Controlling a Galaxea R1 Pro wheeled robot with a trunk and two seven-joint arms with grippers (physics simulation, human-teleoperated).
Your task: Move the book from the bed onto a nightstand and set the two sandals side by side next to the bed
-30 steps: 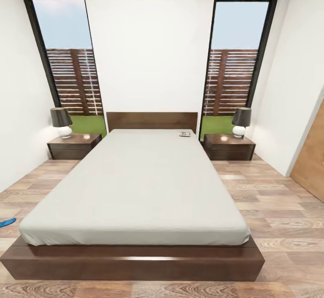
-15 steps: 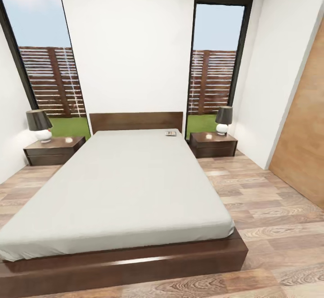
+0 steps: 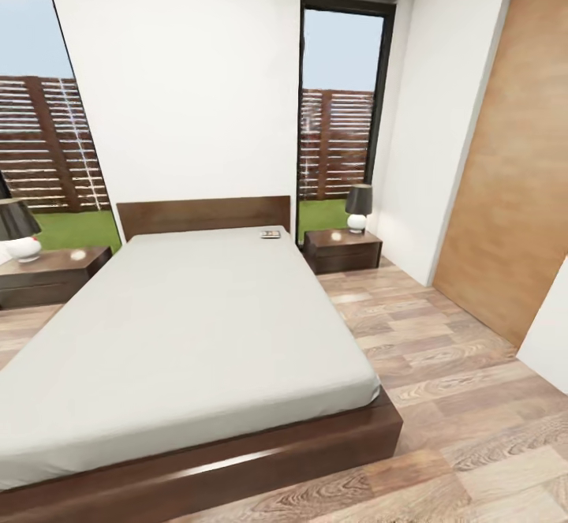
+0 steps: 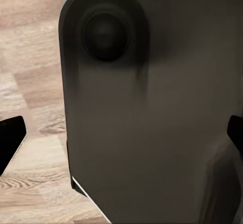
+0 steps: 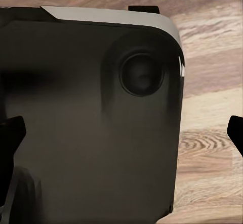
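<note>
The bed [image 3: 181, 334] has a dark-brown frame and a light-grey mattress, and it spans the left and middle of the head view. The book [image 3: 270, 233] lies flat on the mattress's far right corner, close to the headboard [image 3: 203, 215]. One nightstand [image 3: 342, 249] stands to the right of the bed's head, the other nightstand [image 3: 49, 274] to its left. Both sandals are out of view. My left gripper [image 4: 121, 143] is open over the wood floor, in front of a dark robot body part. My right gripper [image 5: 121, 138] is open too, with nothing between its fingers.
Each nightstand carries a lamp, one on the right [image 3: 359, 206] and one on the left [image 3: 20, 231]. A wooden door [image 3: 513, 184] lines the right wall. A wood-plank floor [image 3: 442, 365] runs between the bed and that wall. Tall windows [image 3: 339, 113] flank the headboard.
The camera has swung to the right, so the whole room has slid left in the picture. The blue sandal at the left edge has left the view; more of the door shows.
</note>
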